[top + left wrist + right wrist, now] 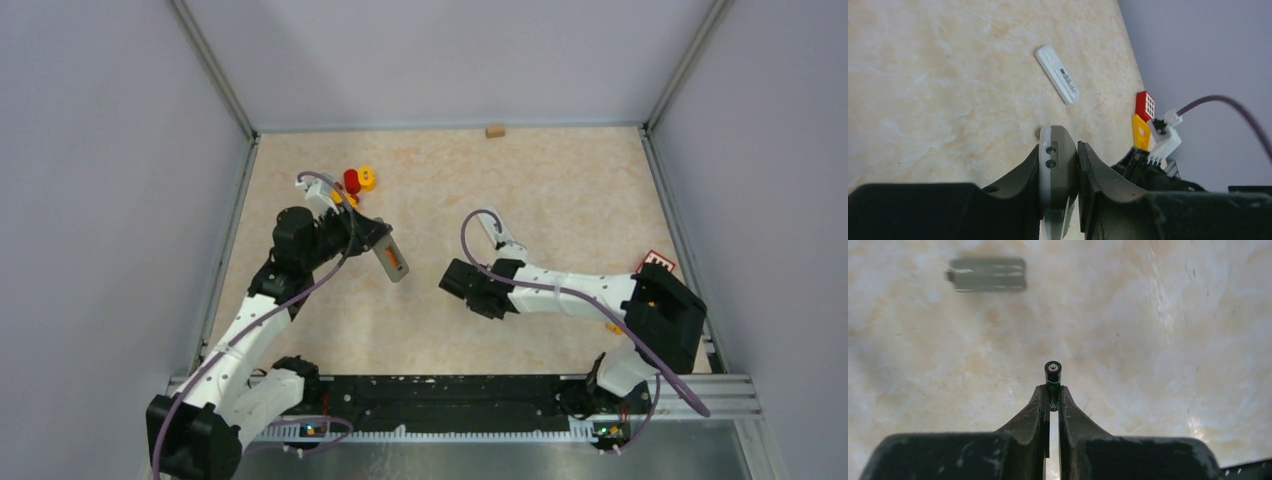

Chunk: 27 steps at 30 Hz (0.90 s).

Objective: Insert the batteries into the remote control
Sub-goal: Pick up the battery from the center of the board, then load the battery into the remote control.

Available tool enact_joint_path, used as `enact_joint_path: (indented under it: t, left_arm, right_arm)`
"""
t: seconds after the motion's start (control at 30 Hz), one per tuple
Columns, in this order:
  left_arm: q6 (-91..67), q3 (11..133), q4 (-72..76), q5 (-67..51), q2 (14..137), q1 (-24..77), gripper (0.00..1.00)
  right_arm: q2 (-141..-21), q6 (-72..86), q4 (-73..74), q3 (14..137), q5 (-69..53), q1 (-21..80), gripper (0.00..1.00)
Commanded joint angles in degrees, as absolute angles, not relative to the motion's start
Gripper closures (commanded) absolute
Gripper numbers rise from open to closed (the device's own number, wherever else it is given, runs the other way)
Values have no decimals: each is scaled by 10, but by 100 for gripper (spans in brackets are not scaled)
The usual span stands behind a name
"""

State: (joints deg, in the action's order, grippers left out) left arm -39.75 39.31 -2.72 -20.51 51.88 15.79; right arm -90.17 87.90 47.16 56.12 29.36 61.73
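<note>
The left claw point(378, 240) is closed on the remote point(393, 260), gripping one end. The wrist view shows its fingers pressed against the remote's grey and white sides. The remote hangs over the left half of the bench point(560, 190), with its free end slanting toward the near edge and the middle. An orange streak shows on its upper face; it looks like a battery already seated, but it is too small to be sure.

The right claw point(1053, 395) is nipped tight on a dark green-black battery point(1053, 372). It holds the battery by the lower part, so the capped end sticks out past the fingertips. From above, this claw sits near the middle of the bench and points toward the left edge. It is apart from the remote, with bare bench between them.

A white remote point(1057, 74) lies flat on the bench in the left wrist view, with its dark button strip facing up. A blurred grey oblong point(987, 274) shows beyond the battery in the right wrist view, and I cannot tell what it is.

A red block point(351, 181) and a yellow block point(368, 177) touch each other toward the far left corner, just behind the left arm. A small tan block point(494, 130) sits against the far edge. A red-and-white tag point(657, 262) lies at the right edge beside the right arm.
</note>
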Motion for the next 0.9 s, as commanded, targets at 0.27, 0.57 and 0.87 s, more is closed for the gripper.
enact_joint_path:
  t: [0.27,0.57,0.87]
  left_arm:
    - [-472,377,230,-457,648,156,100]
    - [-525,399,308,-494,669,157,100]
    - [-594,422,310,-490,693,157,100]
  right_arm:
    - [-690,253,123,581,302,614,100]
    - [-684,96,58,632,154,614,100]
    - [-689,57,39,642,96,615,100]
